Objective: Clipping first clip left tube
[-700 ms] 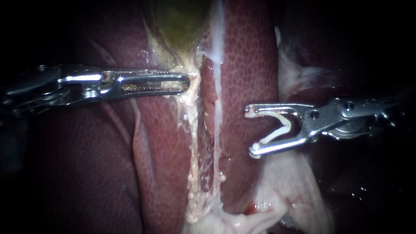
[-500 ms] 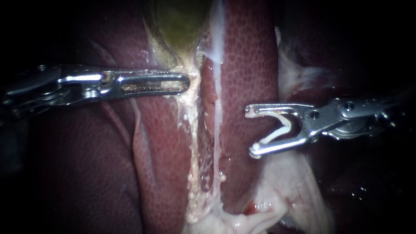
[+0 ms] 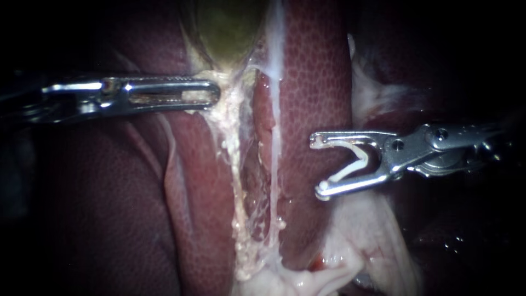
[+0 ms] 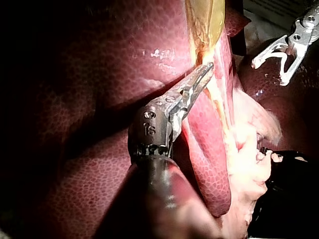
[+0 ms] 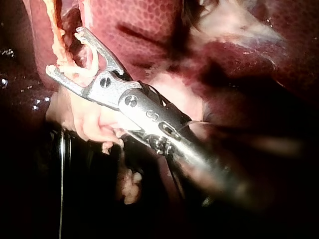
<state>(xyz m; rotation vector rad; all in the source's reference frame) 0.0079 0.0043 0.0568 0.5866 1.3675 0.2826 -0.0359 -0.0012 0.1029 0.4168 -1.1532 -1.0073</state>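
Tugged further from the olive-green gallbladder [image 3: 224,27], pale stringy tissue [image 3: 229,118] clamped in my steel left instrument [image 3: 213,93] may tear; my right instrument [image 3: 318,167] holds a white V-shaped clip [image 3: 361,159], jaws wide.

Dark red, mottled liver [image 3: 315,77] fills most of my view. The greenish gallbladder [image 3: 224,24] sits at the top between its lobes. Pale, glistening fatty tissue [image 3: 361,235] lies lower right, against the liver.

surround: dark | light: strongest mid-view, fading outward | base: glossy black surface [image 4: 289,199]
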